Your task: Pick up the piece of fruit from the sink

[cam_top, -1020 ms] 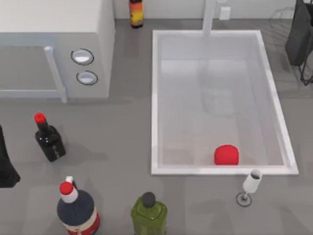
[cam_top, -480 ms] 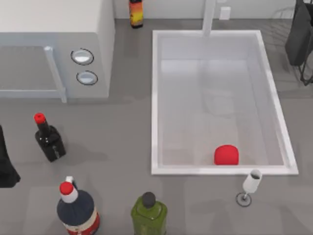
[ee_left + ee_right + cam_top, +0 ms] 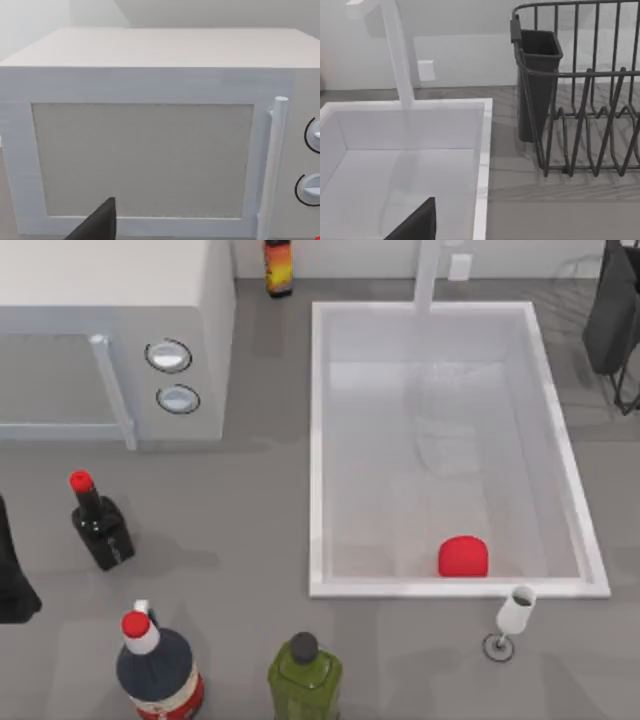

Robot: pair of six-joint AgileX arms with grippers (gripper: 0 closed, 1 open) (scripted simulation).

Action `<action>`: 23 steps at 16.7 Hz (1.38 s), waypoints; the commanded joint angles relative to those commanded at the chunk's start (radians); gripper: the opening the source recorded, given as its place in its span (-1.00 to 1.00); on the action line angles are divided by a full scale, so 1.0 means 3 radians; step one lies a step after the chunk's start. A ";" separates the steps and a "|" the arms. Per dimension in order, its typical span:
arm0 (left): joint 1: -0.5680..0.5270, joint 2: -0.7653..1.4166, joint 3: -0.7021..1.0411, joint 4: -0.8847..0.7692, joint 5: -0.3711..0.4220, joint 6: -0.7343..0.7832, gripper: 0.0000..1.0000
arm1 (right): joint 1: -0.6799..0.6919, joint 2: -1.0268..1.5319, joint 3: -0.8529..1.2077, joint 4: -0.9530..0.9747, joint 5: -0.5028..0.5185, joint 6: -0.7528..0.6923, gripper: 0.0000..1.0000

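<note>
Top view: the sink (image 3: 318, 440) occupies the right half of the table, with a white faucet column (image 3: 428, 275) rising at its far rim. The piece of fruit (image 3: 463, 557) lies on the sink floor, close against the near wall and slightly right of the basin's centre line. A small wine glass (image 3: 512, 620) stands on the table just outside the near rim, near the fruit but apart from the sink. The microwave (image 3: 110, 330) sits at far left with two round knobs on its front. Three bottles stand near the front left: a dark bottle with a red cap (image 3: 99, 523), a round dark bottle with a red cap and red band (image 3: 157, 668), and a green bottle with a dark cap (image 3: 304, 675). One orange-labelled bottle (image 3: 279, 267) stands at the far edge between microwave and sink. The left arm (image 3: 12, 575) is parked at the left edge; the right arm (image 3: 612, 310) is out of view. Left wrist view: the microwave door and handle (image 3: 272, 160) face the camera; one dark finger (image 3: 97, 225) of the left gripper protrudes, and whether the claw is spread or closed cannot be told. Right wrist view: the sink's far corner, the faucet column and a wire dish rack (image 3: 580, 100) with a dark cup holder (image 3: 537, 75) appear; one dark finger (image 3: 417, 225) of the right gripper protrudes, claw state likewise indeterminate.
</note>
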State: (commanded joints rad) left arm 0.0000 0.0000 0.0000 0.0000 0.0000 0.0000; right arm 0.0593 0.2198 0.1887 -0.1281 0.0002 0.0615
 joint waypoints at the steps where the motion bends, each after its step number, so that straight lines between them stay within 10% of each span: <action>1: 0.0000 0.0000 0.0000 0.0000 0.0000 0.0000 1.00 | 0.0060 0.0241 0.0190 -0.0129 0.0000 0.0062 1.00; 16: 0.0000 0.0000 0.0000 0.0000 0.0000 0.0000 1.00 | 0.1165 0.5127 0.3705 -0.2514 0.0005 0.1208 1.00; 23: 0.0000 0.0000 0.0000 0.0000 0.0000 0.0000 1.00 | 0.1390 0.6124 0.4420 -0.3000 0.0005 0.1441 1.00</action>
State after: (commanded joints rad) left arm 0.0000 0.0000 0.0000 0.0000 0.0000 0.0000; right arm 0.4765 2.0571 1.5149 -1.0280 0.0018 0.4939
